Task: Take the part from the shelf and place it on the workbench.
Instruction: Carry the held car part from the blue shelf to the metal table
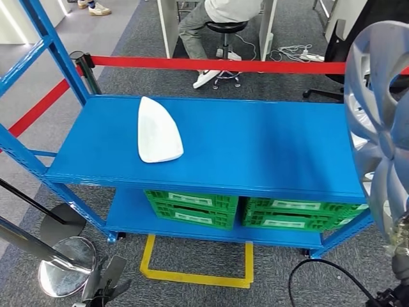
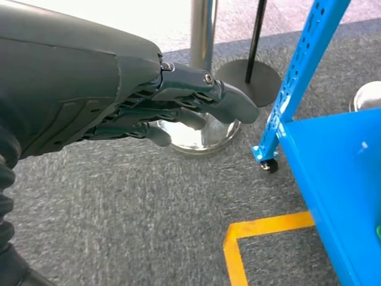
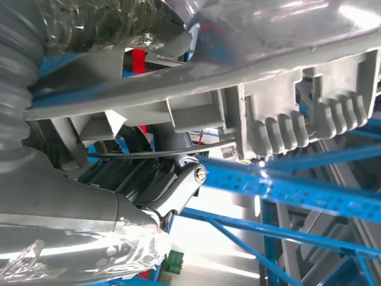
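My right hand [image 1: 398, 248] holds a silver wheel cover [image 1: 380, 121] upright at the right edge of the head view, beside the right end of the blue shelf [image 1: 250, 147]. In the right wrist view the cover's ribbed grey back [image 3: 269, 101] lies across my right hand [image 3: 148, 185], whose dark fingers grip it from beneath. A white, rounded triangular part [image 1: 158, 131] lies flat on the shelf's top, left of centre. My left hand [image 1: 103, 284] hangs low at the shelf's front left; it holds nothing, with its fingers [image 2: 189, 104] stretched out over the grey carpet.
Two stacks of green crates [image 1: 193, 206] [image 1: 294, 214] sit on the lower shelf. Chrome stanchion bases [image 1: 65, 265] stand at the left and red barrier tape [image 1: 217, 64] runs behind. A yellow floor marking [image 1: 197, 276] and a black cable [image 1: 328, 275] lie in front. A person [image 1: 217, 16] sits beyond.
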{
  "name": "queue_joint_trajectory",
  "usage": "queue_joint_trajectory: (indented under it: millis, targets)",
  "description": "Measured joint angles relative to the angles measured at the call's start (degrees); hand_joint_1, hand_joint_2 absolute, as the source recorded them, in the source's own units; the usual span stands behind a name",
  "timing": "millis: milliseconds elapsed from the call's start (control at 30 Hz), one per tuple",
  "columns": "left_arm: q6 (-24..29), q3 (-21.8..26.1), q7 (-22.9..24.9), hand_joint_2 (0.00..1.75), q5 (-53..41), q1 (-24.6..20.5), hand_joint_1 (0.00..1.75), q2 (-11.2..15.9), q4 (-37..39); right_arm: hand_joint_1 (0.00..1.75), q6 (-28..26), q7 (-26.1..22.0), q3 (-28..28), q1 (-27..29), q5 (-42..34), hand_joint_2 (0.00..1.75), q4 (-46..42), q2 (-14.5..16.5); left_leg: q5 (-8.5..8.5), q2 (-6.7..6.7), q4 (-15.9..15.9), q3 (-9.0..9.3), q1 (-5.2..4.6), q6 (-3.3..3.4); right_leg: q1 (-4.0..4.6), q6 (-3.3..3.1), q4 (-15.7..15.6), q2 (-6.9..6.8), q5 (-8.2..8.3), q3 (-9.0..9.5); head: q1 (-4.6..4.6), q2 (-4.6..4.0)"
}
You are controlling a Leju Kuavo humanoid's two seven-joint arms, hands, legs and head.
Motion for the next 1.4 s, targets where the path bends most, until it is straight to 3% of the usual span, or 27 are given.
queue_joint_trajectory:
  millis: [100, 133, 167, 200, 267, 300, 333, 433, 500, 600, 633, 667, 700, 767, 833, 867, 933, 967, 1000, 1033, 1100, 1133, 1167, 1200, 1267, 1333, 1400]
  targets:
    - [0.0, 0.0, 0.0, 1.75, 0.0, 0.0, 0.0, 0.0, 0.0, 1.75, 0.0, 0.0, 0.0, 0.0, -0.2, 1.75, 0.0, 0.0, -7.02, -0.01, 10.5, -3.17, 0.27, -0.66, 0.09, -0.45, 0.1, -0.14, 1.26, -1.71, -0.18, 0.01]
    - [0.0, 0.0, 0.1, 1.75, 0.0, 0.0, 0.0, 0.0, 0.0, 1.75, 0.0, 0.0, 0.0, 0.0, -0.2, 1.75, 0.0, 0.0, -7.97, -0.01, 12.5, -3.31, 0.29, -0.67, 0.17, -0.44, 0.2, -0.14, 1.71, -2.36, -0.18, 0.01]
    - [0.0, 0.0, 0.1, 1.75, 0.0, 0.0, 0.0, 0.0, 0.0, 1.75, 0.0, 0.0, 0.0, 0.0, -0.3, 1.75, 0.0, 0.0, -7.86, -0.01, 12.4, -2.41, 0.28, -0.56, 0.25, -0.4, 0.2, -0.11, 2.14, -2.99, -0.19, 0.01]
    - [0.1, 0.0, 0.2, 1.75, 0.0, 0.0, 0.0, 0.0, 0.0, 1.75, 0.0, 0.0, 0.0, 0.0, -0.3, 1.75, 0.0, 0.0, -6.81, -0.02, 9.9, -0.32, 0.24, -0.3, 0.35, -0.33, 0.3, -0.06, 2.56, -3.54, -0.2, 0.01]
    - [0.1, 0.0, 0.2, 1.75, 0.0, -0.2, 0.0, 0.1, 0.0, 1.75, 0.0, 0.0, 0.0, 0.0, -0.3, 1.75, 0.0, 0.0, -4.34, -0.02, 1.4, 5.44, -0.01, 0.61, 0.54, -0.06, 0.3, 0.0, 3.35, -4.35, -0.19, 0.01]
    - [0.2, 0.0, 0.2, 1.75, 0.0, -0.3, 0.0, 0.1, 0.0, 1.75, 0.0, 0.0, 0.0, 0.0, -0.3, 1.75, 0.0, 0.0, -3.59, -0.01, -2.1, 7.47, -0.19, 1.02, 0.59, 0.18, 0.4, -0.03, 3.75, -4.65, -0.16, 0.01]
    - [0.2, 0.0, 0.3, 1.75, 0.0, -0.4, 0.0, 0.1, 0.0, 1.75, 0.0, 0.0, 0.0, -0.1, -0.3, 1.75, 0.0, 0.0, -3.28, -0.01, -4.1, 8.5, -0.39, 1.38, 0.57, 0.49, 0.4, -0.1, 4.13, -4.86, -0.15, 0.0]
    - [0.2, 0.0, 0.4, 1.75, 0.0, -0.3, 0.0, 0.0, 0.0, 1.75, 0.0, 0.0, 0.0, 0.0, -0.3, 1.75, 0.0, -0.1, -2.16, 0.09, -4.9, 8.12, -0.66, 2.19, 0.31, 1.55, 0.2, -0.25, 5.03, -5.21, -0.15, -0.01]
    - [0.3, 0.0, 0.4, 1.75, 0.0, -0.3, 0.0, -0.1, 0.0, 1.75, 0.0, 0.0, -0.1, 0.0, -0.3, 1.75, 0.0, -0.3, -0.87, 0.31, -5.3, 7.37, -0.44, 2.9, 0.26, 2.09, 2.0, -0.14, 2.69, -6.28, 0.02, -0.01]
    - [0.4, 0.0, 0.4, 1.75, 0.0, -0.4, 0.0, -0.3, 0.0, 1.75, 0.0, 0.0, -0.1, 0.0, -0.4, 1.75, 0.0, -0.5, 0.9, 0.47, -5.3, 5.23, -0.38, 3.38, 0.14, 2.73, 12.3, -0.04, -5.05, -9.34, 0.23, 0.0]
    - [0.4, 0.0, 0.4, 1.75, 0.0, -0.4, 0.0, -0.4, 0.0, 1.75, 0.0, 0.1, -0.1, 0.0, -0.4, 1.75, 0.0, -0.5, 1.5, 0.49, -5.3, 4.42, -0.4, 3.33, 0.13, 2.9, 15.4, -0.04, -6.21, -9.74, 0.21, 0.01]
    - [0.4, 0.0, 0.4, 1.75, 0.0, -0.4, 0.0, -0.4, 0.0, 1.75, 0.0, 0.1, -0.1, 0.0, -0.4, 1.75, 0.0, -0.6, 2.05, 0.52, -5.2, 3.65, -0.39, 3.24, 0.11, 3.02, 16.5, -0.05, -6.06, -9.26, 0.21, 0.01]
    - [0.4, 0.0, 0.4, 1.75, 0.0, -0.4, 0.0, -0.4, 0.0, 1.75, 0.0, 0.1, -0.1, 0.0, -0.6, 1.75, 0.0, -0.6, 2.55, 0.53, -5.2, 2.94, -0.37, 3.1, 0.07, 3.09, 15.5, -0.05, -4.89, -7.69, 0.21, 0.01]
    - [0.4, 0.0, 0.4, 1.75, 0.0, -0.4, 0.0, -0.5, 0.0, 1.75, 0.0, 0.4, -0.1, -0.1, -1.3, 1.75, 0.0, -0.7, 3.36, 0.51, -4.8, 1.71, -0.35, 2.68, -0.06, 3.15, 7.9, -0.07, -2.53, -1.7, 0.22, 0.01]
    - [0.4, 0.0, 0.5, 1.75, 0.1, -0.4, 0.0, -0.6, 0.0, 1.75, 0.0, 0.9, -0.1, -0.1, -2.1, 1.75, 0.0, -0.7, 4.05, 0.46, -4.2, 0.78, -0.48, 2.1, 0.02, 2.85, 0.4, 0.05, -2.51, 3.37, 0.16, 0.01]
    - [0.4, 0.0, 0.5, 1.75, 0.1, -0.4, 0.0, -0.6, 0.0, 1.75, 0.0, 1.0, -0.1, -0.1, -2.5, 1.75, 0.0, -0.7, 4.4, 0.45, -4.0, 0.51, -0.54, 1.78, 0.14, 2.57, -1.2, 0.11, -3.0, 4.16, 0.15, 0.01]
    - [0.5, 0.0, 0.5, 1.75, 0.2, -0.2, 0.0, -0.6, 0.0, 1.75, 0.0, 1.2, -0.1, 0.0, -3.2, 1.75, -0.1, -0.7, 5.0, 0.44, -3.9, 0.2, -0.5, 1.15, 0.19, 1.6, -1.4, 0.09, -2.66, 3.53, 0.16, 0.02]
    - [0.6, 0.0, 0.5, 1.75, 0.3, -0.1, 0.0, -0.6, 0.0, 1.75, 0.0, 1.2, -0.1, 0.0, -3.4, 1.75, -0.1, -0.7, 4.43, 0.4, -3.5, -0.08, -0.44, 0.81, 0.13, 0.98, -1.4, 0.04, -2.27, 3.13, 0.14, 0.02]
    - [0.6, 0.0, 0.5, 1.75, 0.3, 0.0, 0.0, -0.5, 0.0, 1.75, 0.0, 1.2, -0.2, 0.0, -3.6, 1.75, -0.1, -0.7, 2.79, 0.35, -2.3, -0.55, -0.37, 0.46, 0.04, 0.38, -1.5, -0.04, -1.75, 2.75, 0.03, 0.02]
    - [0.6, 0.0, 0.5, 1.75, 0.4, 0.1, 0.0, -0.5, 0.0, 1.75, 0.0, 1.3, -0.2, 0.0, -3.8, 1.75, -0.2, -0.8, 0.2, 0.31, 0.0, -1.28, -0.27, 0.13, -0.03, -0.11, -1.5, -0.1, -1.13, 2.26, -0.07, 0.02]
    - [0.6, 0.0, 0.5, 1.75, 0.4, 0.1, 0.0, -0.5, 0.0, 1.75, 0.0, 1.3, -0.2, 0.1, -4.0, 1.75, -0.3, -0.8, -5.62, 0.27, 7.3, -2.99, -0.06, -0.37, 0.03, -0.45, -1.3, -0.13, 0.04, 1.02, -0.28, 0.02]
    - [0.6, 0.0, 0.5, 1.75, 0.4, 0.1, 0.0, -0.5, 0.0, 1.75, 0.0, 1.3, -0.2, 0.1, -4.1, 1.75, -0.3, -0.8, -7.16, 0.27, 10.6, -3.43, 0.01, -0.48, 0.09, -0.46, -1.2, -0.13, 0.57, 0.22, -0.27, 0.02]
    - [0.6, 0.0, 0.5, 1.75, 0.5, 0.1, 0.0, -0.6, 0.0, 1.75, 0.0, 1.4, -0.2, 0.1, -4.2, 1.75, -0.3, -0.8, -7.38, 0.27, 12.3, -3.16, 0.05, -0.47, 0.15, -0.45, -1.0, -0.13, 1.04, -0.58, -0.28, 0.02]
    - [0.6, 0.0, 0.5, 1.75, 0.5, 0.1, 0.0, -0.6, 0.0, 1.75, 0.0, 1.4, -0.2, 0.2, -4.3, 1.75, -0.3, -0.8, -6.54, 0.26, 12.1, -2.0, 0.07, -0.36, 0.22, -0.4, -0.8, -0.11, 1.47, -1.37, -0.29, 0.02]
    - [0.6, 0.0, 0.5, 1.75, 0.5, 0.1, 0.0, -0.5, 0.0, 1.75, 0.0, 1.4, -0.2, 0.2, -4.5, 1.75, -0.3, -0.8, -3.76, 0.21, 5.9, 2.94, -0.05, 0.35, 0.37, -0.19, -0.4, -0.05, 2.22, -2.62, -0.3, 0.02]
    - [0.7, 0.0, 0.5, 1.75, 0.5, -0.1, 0.0, -0.4, 0.0, 1.75, 0.0, 1.3, -0.2, 0.3, -5.0, 1.75, -0.5, -0.8, -3.01, 0.15, -2.0, 8.11, -0.31, 1.26, 0.57, 0.26, -0.2, -0.06, 2.95, -3.38, -0.26, 0.02]
    - [0.7, 0.0, 0.5, 1.75, 0.5, -0.1, 0.0, -0.4, 0.0, 1.75, 0.0, 1.1, -0.2, 0.3, -5.6, 1.75, -0.7, -0.9, -3.32, 0.12, -5.4, 9.77, -0.61, 1.79, 0.54, 0.98, -0.2, -0.18, 3.83, -3.82, -0.24, 0.02]
